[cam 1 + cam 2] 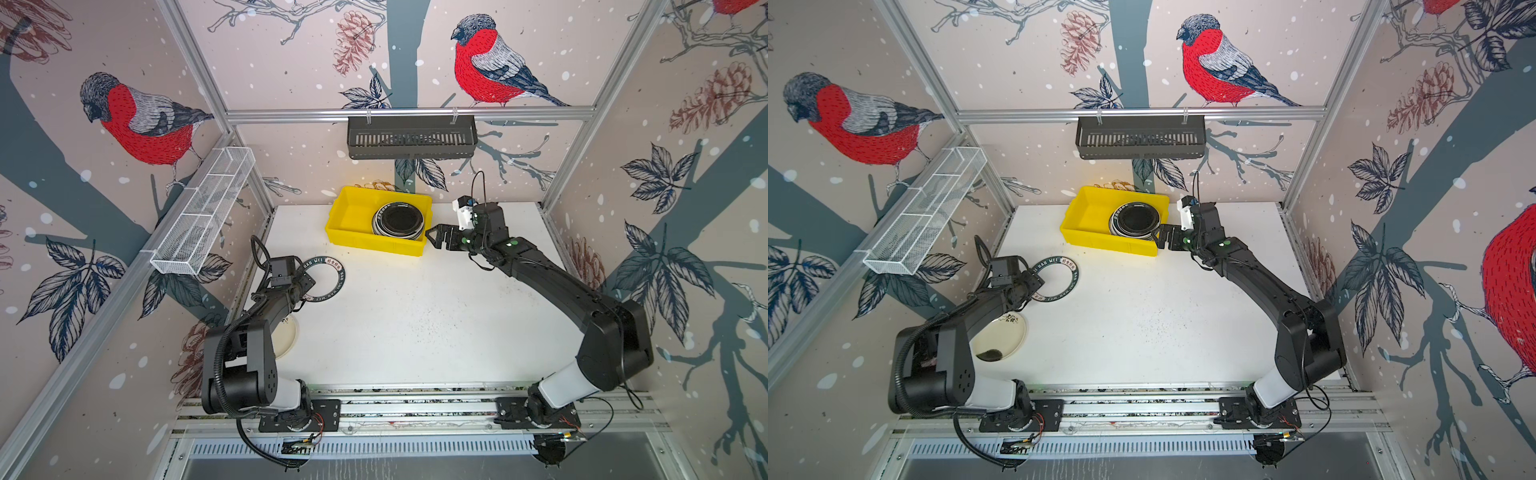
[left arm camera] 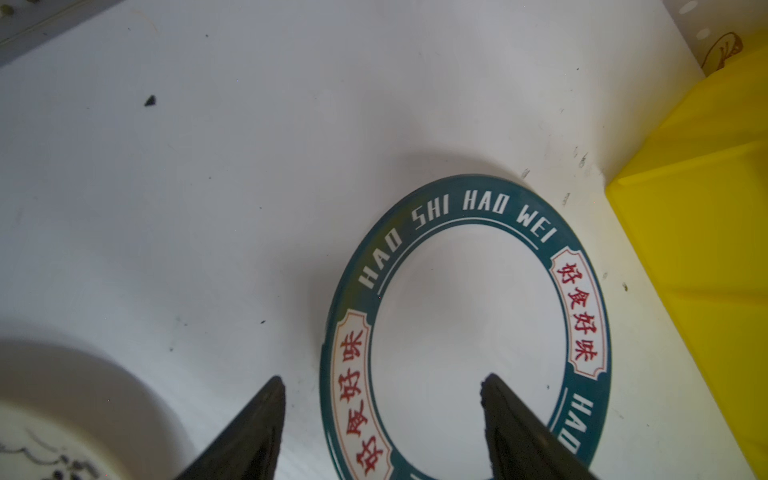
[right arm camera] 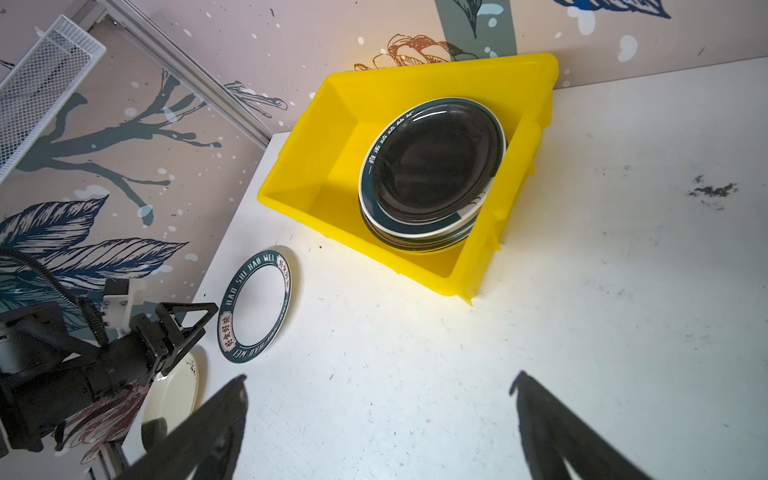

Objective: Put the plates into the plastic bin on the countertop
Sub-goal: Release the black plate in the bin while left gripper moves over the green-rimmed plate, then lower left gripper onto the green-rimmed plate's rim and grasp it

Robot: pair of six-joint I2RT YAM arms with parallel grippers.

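In both top views the yellow plastic bin (image 1: 353,210) stands at the far edge of the countertop (image 1: 415,324), a little left of the middle. A stack of plates (image 1: 398,220) fills its right end, a dark one on top. The right gripper (image 1: 431,237) hovers just beside the plastic bin's right end, jaws wide apart and empty. Near the left edge the lettered plate (image 1: 330,280) lies flat, with the left gripper (image 1: 308,282) over its left rim. Toward the near left corner the cream plate (image 1: 1000,336) lies half under the left arm (image 1: 984,307).

From the left wrist, the left gripper (image 2: 382,379) has its jaws apart astride the dark rim of the lettered plate (image 2: 465,324). One finger (image 2: 262,419) is over bare countertop, the other over the white centre. I cannot tell if either touches. The cream plate (image 2: 62,415) is near, and the plastic bin (image 2: 698,249) is close by.

From the right wrist, the right gripper (image 3: 380,376) is spread over bare countertop with nothing between its fingers. The plastic bin (image 3: 415,83) holds the stack of plates (image 3: 432,170) against one end wall. The lettered plate (image 3: 257,307) and cream plate (image 3: 174,386) lie outside it, by the left gripper (image 3: 203,322).
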